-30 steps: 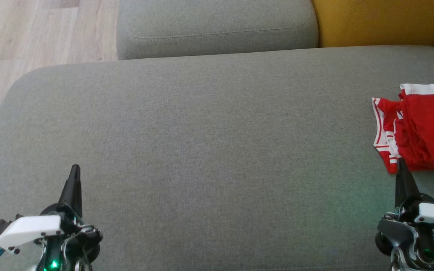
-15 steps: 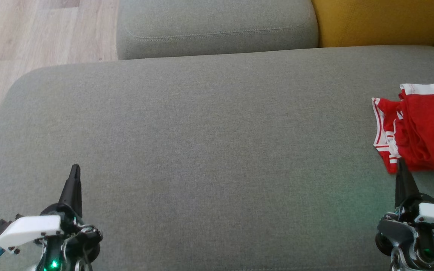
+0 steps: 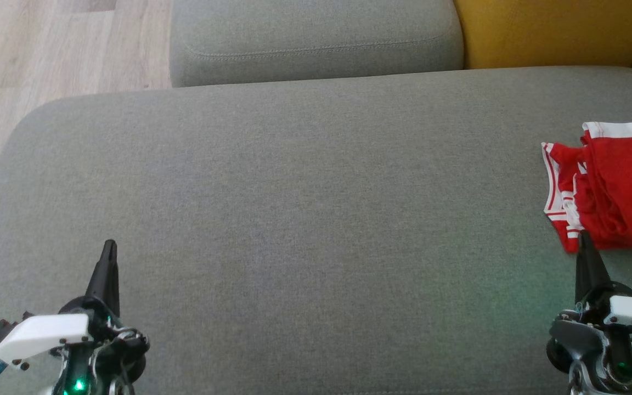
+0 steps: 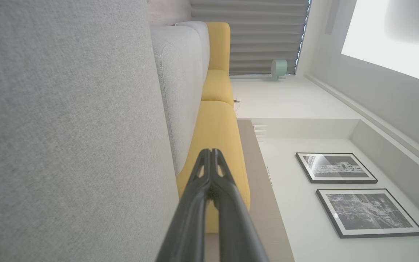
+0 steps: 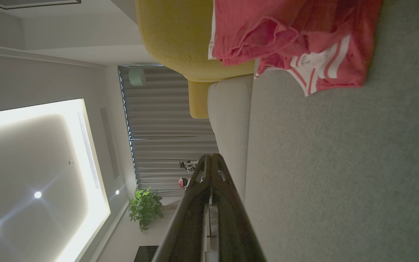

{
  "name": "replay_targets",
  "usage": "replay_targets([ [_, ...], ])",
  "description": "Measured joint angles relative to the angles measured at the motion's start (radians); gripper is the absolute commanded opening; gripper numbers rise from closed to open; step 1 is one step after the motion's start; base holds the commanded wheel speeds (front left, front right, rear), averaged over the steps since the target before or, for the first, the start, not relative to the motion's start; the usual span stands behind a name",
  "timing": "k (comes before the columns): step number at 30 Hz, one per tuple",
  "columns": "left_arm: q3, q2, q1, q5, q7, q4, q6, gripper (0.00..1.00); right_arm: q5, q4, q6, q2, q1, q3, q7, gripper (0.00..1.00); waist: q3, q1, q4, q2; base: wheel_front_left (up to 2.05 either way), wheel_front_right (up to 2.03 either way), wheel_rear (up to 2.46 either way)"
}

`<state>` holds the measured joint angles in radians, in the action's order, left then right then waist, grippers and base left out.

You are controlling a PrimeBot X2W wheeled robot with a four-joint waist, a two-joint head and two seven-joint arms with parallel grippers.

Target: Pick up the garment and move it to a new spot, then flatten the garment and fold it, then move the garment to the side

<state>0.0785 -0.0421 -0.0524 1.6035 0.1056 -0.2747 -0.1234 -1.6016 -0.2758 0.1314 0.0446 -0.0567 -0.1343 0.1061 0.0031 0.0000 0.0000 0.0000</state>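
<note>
Open grey seat cushion across centre and left; red garment heaped at right edge, backrest along top.

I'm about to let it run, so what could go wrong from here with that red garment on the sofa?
1. The garment lies bunched in layers, so the right pincer, shut near its edge, may catch only one fold or the striped hem and drag it lopsided.
2. The garment runs past the head view's right edge, so its full extent is unseen and a grasp may be badly placed.
</note>
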Motion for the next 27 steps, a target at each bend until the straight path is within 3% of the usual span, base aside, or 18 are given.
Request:
replay_targets([
  [27, 0.0, 0.0, 0.0, 0.001, 0.0, 0.0, 0.0, 0.0, 0.0, 0.0, 0.0, 0.0, 0.0, 0.0, 0.0, 0.0, 0.0, 0.0, 0.0, 0.0, 0.0, 0.0, 0.0],
])
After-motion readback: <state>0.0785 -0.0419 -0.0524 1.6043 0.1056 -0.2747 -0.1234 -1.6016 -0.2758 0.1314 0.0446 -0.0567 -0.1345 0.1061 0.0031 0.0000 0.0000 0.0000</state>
